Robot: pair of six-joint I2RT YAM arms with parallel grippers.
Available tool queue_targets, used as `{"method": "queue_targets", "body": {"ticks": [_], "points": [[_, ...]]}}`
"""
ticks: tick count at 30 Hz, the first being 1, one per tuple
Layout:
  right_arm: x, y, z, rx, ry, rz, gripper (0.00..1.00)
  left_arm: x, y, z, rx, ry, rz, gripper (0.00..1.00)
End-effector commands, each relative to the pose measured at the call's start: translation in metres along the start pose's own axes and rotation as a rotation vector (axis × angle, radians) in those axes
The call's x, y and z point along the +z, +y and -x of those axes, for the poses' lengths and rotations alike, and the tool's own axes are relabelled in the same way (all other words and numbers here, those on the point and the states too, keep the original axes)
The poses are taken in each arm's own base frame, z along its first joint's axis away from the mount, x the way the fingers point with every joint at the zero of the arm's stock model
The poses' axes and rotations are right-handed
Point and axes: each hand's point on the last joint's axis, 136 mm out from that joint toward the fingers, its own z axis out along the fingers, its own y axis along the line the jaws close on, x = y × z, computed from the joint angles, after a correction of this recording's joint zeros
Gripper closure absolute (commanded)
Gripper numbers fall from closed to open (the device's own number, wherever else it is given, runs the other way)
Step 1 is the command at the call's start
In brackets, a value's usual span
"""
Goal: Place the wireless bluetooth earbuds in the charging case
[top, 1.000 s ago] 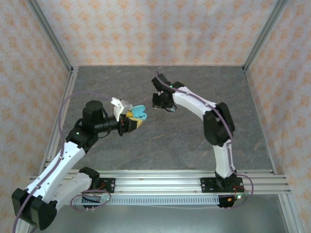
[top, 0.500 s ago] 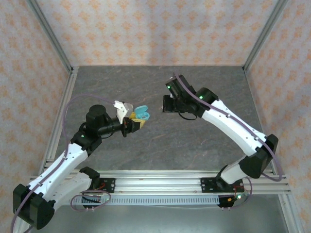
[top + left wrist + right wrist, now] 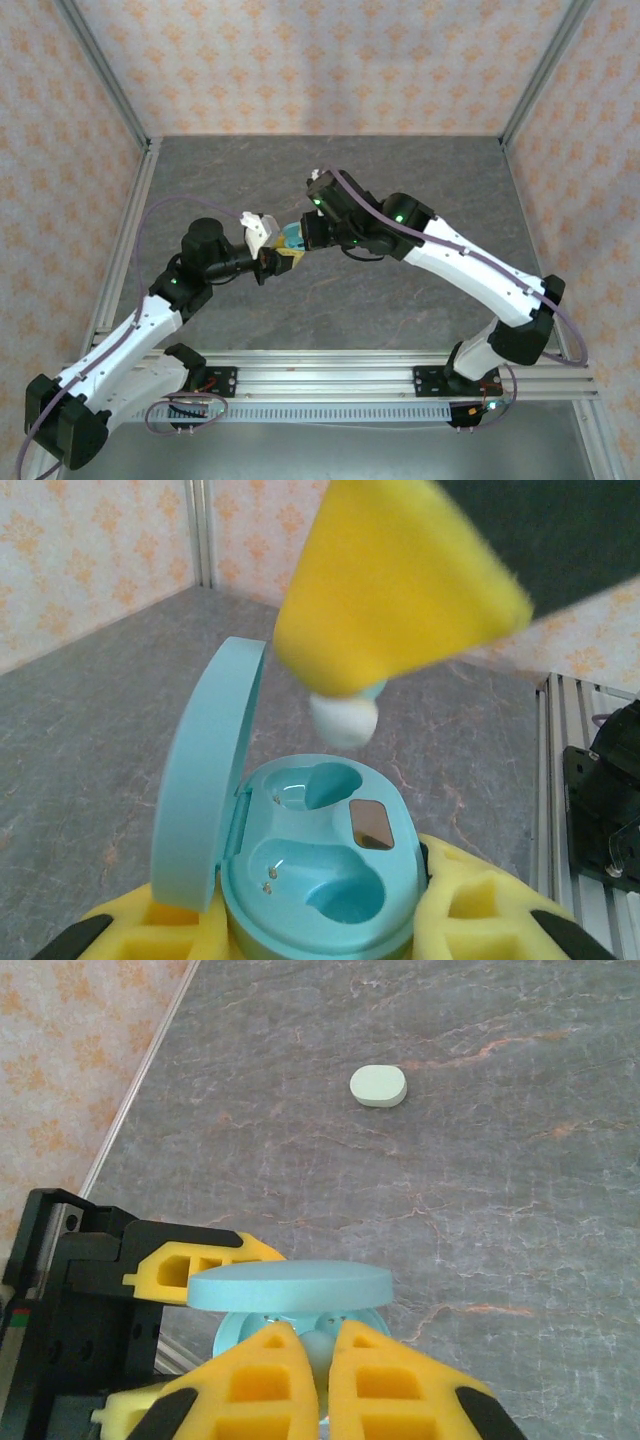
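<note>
Presently, the open teal charging case (image 3: 320, 880) is being clamped between the yellow foam pads of the left gripper (image 3: 282, 258), low in the middle of the left wrist view, with its lid (image 3: 205, 790) being held upright at the left. Both sockets are being shown unfilled, with a dark glossy patch (image 3: 371, 825) between them; whether it bears writing cannot be told. A whitish earbud (image 3: 343, 718) is being pinched by the right gripper (image 3: 315, 1332), just above the case's far socket and apart from it. In the top view the grippers are being seen tip to tip at the middle of the grey table (image 3: 330, 310), with open surface all round. A closed pale oval case (image 3: 378, 1086) is being seen alone in the upper middle of the right wrist view, well away from the metal edge rail (image 3: 138, 1082) at the upper left.
</note>
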Motion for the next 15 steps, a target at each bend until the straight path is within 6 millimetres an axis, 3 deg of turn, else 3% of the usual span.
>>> {"method": "queue_targets", "body": {"ticks": [1,15], "points": [[-0.001,0.005,0.001,-0.013,-0.009,-0.011,0.92,-0.008,-0.003,0.019,0.064,-0.046,0.022,1.0],[0.007,0.016,-0.01,-0.045,0.03,-0.011,0.92,-0.004,0.0,0.018,0.055,-0.031,0.023,1.0]]}}
